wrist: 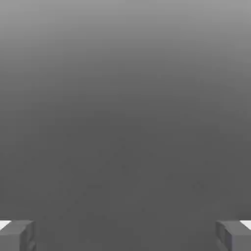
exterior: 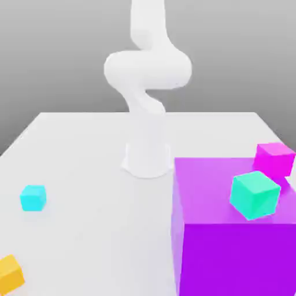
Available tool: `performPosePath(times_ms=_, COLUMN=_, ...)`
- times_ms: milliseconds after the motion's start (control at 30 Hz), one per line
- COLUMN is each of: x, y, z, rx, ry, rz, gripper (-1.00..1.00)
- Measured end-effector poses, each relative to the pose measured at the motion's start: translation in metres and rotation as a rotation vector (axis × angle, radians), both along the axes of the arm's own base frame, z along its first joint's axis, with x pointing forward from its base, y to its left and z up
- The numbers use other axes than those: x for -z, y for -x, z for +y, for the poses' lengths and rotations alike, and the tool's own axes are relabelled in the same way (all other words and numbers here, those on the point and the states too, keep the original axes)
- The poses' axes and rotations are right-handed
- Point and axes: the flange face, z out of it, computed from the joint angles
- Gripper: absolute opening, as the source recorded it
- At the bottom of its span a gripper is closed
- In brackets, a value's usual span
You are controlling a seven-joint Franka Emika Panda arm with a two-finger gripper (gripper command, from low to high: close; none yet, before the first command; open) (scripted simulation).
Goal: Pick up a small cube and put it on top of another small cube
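Where the bench [exterior: 98, 243] runs along the exterior view's left, the cyan cube [exterior: 33, 198] sits flat on the white surface, one side face toward the camera, top face visible. Nothing touches it. Nearer the camera and farther toward the exterior view's left edge: orange cube [exterior: 10, 275], turned at an angle, partly cut off by the frame.

Arm [exterior: 148, 69] white, base planted on the bench toward the back, between the cyan cube and the purple block [exterior: 237, 254]; its upper part runs out of the exterior view's top. Fingers [wrist: 125, 238] wide apart in the hand view, one at each side, clear gap between, no cube held; plain grey behind them.

Purple block is by far the largest object, at the exterior view's right, cut off by the frame. Teal cube [exterior: 255, 195] appears over its top face, turned so that an edge points toward the camera. Magenta cube [exterior: 274, 159] shows behind the teal one, near the block's far corner; whether it touches the block, cannot tell.
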Motion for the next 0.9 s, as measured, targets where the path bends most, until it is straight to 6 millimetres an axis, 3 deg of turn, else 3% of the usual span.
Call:
performPosePath(times_ms=100, x=0.074, y=-0.026, z=-0.062, rx=0.188, ry=-0.093, rz=0.103, gripper=0.0)
performPosePath(times_ms=233, x=0.169, y=-0.028, z=-0.138, rx=0.433, ry=-0.205, rz=0.22, gripper=0.0)
performPosePath(times_ms=333, x=0.24, y=-0.008, z=-0.188, rx=0.622, ry=-0.284, rz=0.3, gripper=0.0)
performPosePath(times_ms=467, x=0.331, y=0.042, z=-0.242, rx=0.883, ry=-0.386, rz=0.401, gripper=0.0)
performPosePath(times_ms=567, x=0.394, y=0.095, z=-0.268, rx=1.084, ry=-0.458, rz=0.473, gripper=0.0)
performPosePath(times_ms=600, x=0.413, y=0.122, z=-0.28, rx=1.175, ry=-0.488, rz=0.492, gripper=0.0)
performPosePath(times_ms=667, x=0.449, y=0.159, z=-0.284, rx=1.298, ry=-0.528, rz=0.539, gripper=0.0)
performPosePath(times_ms=733, x=0.473, y=0.169, z=-0.284, rx=1.334, ry=-0.536, rz=0.556, gripper=0.0)
performPosePath(times_ms=900, x=0.523, y=0.173, z=-0.282, rx=1.345, ry=-0.537, rz=0.562, gripper=0.0)
